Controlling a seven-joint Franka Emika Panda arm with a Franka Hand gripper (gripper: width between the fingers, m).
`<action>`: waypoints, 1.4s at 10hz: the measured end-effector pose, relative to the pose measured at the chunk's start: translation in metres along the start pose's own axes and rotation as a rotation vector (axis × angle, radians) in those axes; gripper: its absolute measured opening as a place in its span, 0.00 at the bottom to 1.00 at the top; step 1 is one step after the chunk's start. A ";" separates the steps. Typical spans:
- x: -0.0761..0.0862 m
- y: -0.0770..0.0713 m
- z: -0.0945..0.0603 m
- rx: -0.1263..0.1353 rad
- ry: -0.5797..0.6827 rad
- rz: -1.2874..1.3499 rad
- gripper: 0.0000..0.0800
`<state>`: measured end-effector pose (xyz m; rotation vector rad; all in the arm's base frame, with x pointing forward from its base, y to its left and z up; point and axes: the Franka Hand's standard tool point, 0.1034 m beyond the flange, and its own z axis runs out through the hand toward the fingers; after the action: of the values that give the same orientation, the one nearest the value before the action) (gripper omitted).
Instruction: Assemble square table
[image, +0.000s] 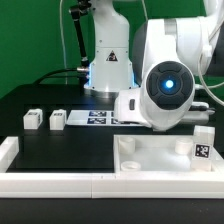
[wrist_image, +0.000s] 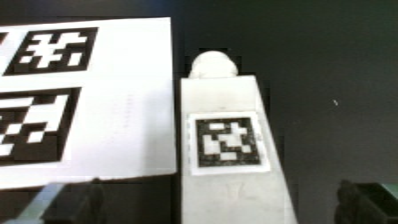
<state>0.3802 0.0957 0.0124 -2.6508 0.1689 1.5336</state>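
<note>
Gripper (wrist_image: 210, 208): released, jaws spread wide, nothing held, over lying leg (wrist_image: 226, 130) | lying leg: flat on table (image: 70, 150), just beside marker board (wrist_image: 80, 95) edge | tabletop (image: 150, 165): against the white frame, toward the exterior view's right

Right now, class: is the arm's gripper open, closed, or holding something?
Gripper: jaws open, holding nothing; a tagged white table leg lies in view between them, not gripped.
</note>
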 end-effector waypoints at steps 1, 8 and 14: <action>0.000 -0.007 0.007 -0.019 0.036 0.023 0.81; -0.006 -0.007 0.025 -0.047 0.069 0.025 0.65; -0.006 -0.005 0.024 -0.043 0.068 0.027 0.35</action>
<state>0.3571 0.1039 0.0057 -2.7472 0.1789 1.4715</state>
